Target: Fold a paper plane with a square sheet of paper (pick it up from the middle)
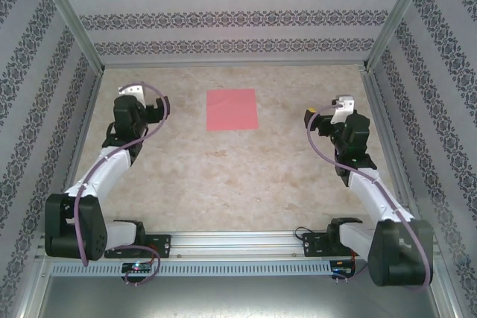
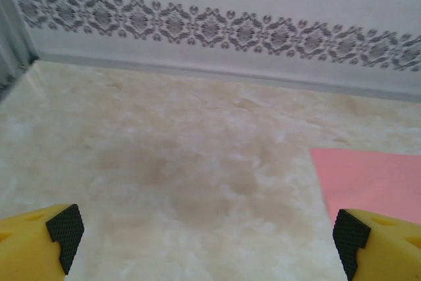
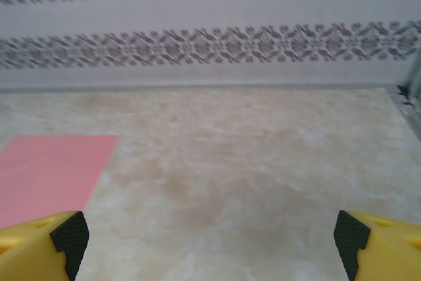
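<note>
1. Progress: we judge the task not yet begun. The square sheet of paper (image 1: 232,109) lies flat and unfolded on the table (image 1: 223,184), with no crease or lifted corner that we can see. No plane shape anywhere.
2. Where it is: on the far half of the table, roughly centred between the two arms and nearer the back wall (image 1: 223,16) than the bases. Its edges run about square to the table.
3. Left gripper (image 1: 134,96): jaws spread wide, nothing between them. In the left wrist view the yellow fingers (image 2: 33,241) frame bare table, and the pink sheet (image 2: 375,182) sits off to the right, apart from them.
4. Right gripper (image 1: 339,107): also wide open and empty. In the right wrist view its fingers (image 3: 39,245) sit at the bottom corners, with the sheet (image 3: 49,172) at the left edge, untouched.
5. What's left, as we read it: everything. That means the pick-up from the middle, all the folds and the final dart.
6. Surroundings: marbled beige tabletop, patterned walls on three sides, metal frame posts (image 1: 71,24) at the corners and the mounting rail (image 1: 238,242) at the near edge.
7. Obstacles: nothing lies between either gripper and the sheet. Our worry is that the paper lies flush on the surface, so pinching its middle looks fiddly.
</note>
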Motion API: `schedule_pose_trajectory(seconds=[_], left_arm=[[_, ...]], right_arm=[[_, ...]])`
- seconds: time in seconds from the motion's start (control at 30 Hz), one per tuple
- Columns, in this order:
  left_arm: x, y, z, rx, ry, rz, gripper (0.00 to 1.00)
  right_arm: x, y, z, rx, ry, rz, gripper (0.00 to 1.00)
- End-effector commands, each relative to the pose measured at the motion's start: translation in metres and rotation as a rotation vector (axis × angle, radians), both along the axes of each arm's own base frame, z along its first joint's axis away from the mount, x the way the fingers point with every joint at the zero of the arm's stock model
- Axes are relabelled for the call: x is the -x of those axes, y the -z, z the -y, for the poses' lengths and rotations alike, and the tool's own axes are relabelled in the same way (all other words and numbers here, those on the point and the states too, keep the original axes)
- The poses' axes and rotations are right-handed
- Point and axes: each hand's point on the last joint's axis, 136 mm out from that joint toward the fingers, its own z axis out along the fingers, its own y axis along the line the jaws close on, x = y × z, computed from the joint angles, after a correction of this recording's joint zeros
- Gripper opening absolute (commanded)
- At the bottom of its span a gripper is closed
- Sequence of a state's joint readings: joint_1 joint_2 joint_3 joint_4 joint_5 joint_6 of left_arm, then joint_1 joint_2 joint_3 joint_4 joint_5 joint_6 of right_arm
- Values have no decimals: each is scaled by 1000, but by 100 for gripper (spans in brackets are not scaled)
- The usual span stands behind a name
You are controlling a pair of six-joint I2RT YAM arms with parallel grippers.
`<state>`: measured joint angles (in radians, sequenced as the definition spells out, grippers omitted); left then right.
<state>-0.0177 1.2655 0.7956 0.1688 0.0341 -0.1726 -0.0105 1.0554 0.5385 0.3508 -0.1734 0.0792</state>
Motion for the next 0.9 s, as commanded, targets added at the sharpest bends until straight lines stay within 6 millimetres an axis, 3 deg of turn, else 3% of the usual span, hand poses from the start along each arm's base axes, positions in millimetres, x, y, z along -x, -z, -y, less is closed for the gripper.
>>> schedule_pose_trajectory(seconds=[0.0, 0.2, 0.4, 0.63, 0.87], left_arm=[[21, 36, 23, 165, 57, -248, 100], [26, 38, 63, 235, 147, -395, 100], [26, 57, 99, 236, 208, -500, 100], [13, 75, 141, 190, 282, -552, 100], [-12, 92, 169, 90, 315, -586, 100]], right_arm=[[20, 3, -29, -106, -137, -121, 98], [45, -12, -70, -188, -311, -187, 98], [71, -15, -102, -217, -446, -236, 98], [90, -20, -121, -236, -528, -291, 98], [92, -23, -137, -189, -563, -357, 98]])
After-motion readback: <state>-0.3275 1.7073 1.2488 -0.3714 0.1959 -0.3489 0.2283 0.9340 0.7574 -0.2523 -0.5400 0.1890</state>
